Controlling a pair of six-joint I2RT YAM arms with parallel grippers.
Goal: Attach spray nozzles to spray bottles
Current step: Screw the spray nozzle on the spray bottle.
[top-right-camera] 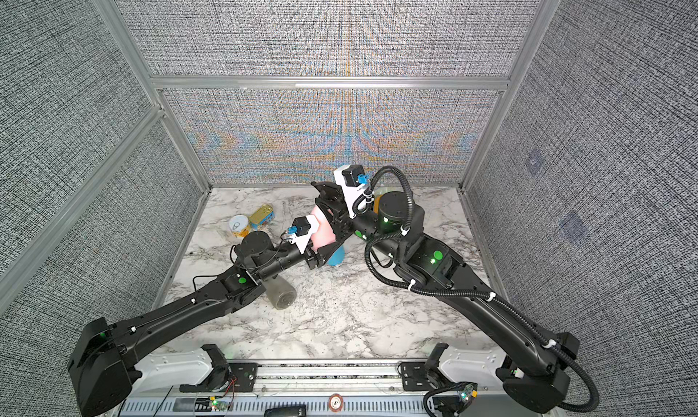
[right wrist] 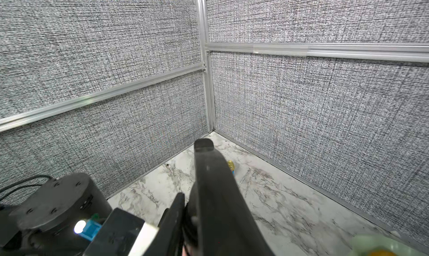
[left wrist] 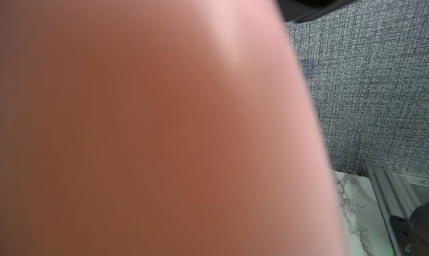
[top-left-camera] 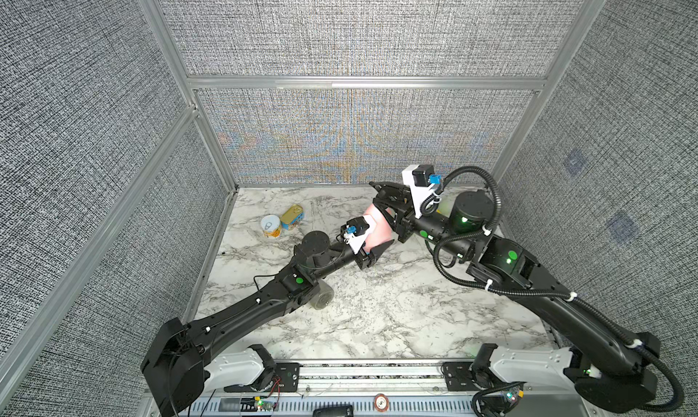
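Top views, clock read with 6 at my bases and 12 at the back wall of the marble table [top-left-camera: 377, 320]. At 8, nearest: smoky grey bottle [top-right-camera: 281, 294] on its side, one end under my left arm. Around centre: blue bottle [top-right-camera: 335, 258], only a sliver showing in a top view, below my left claw [top-left-camera: 374, 239]. That claw is clamped across the wide body of the pink bottle [top-left-camera: 377, 224]; bottle tilted, narrow end toward 12. Left wrist view is nearly all pink bottle [left wrist: 162, 127], blurred, too close to read. It's held up clear of the marble. At the bottle's 12 end: my right claw [top-left-camera: 376, 193], lying over the bottle's top, tips pointing to 10. Right wrist view: its fingers [right wrist: 209, 173] stand close together, thin gap; a dark shape sits low between them, can't tell what it is or whether I'm pinching it. Spray nozzles: can't pick one out for certain in any view. At 10, further back: two tin cans [top-left-camera: 271, 225] [top-left-camera: 292, 216] side by side. At 1, behind my right arm: an orange and pale-green thing [top-right-camera: 377, 201], partly hidden, can't identify.
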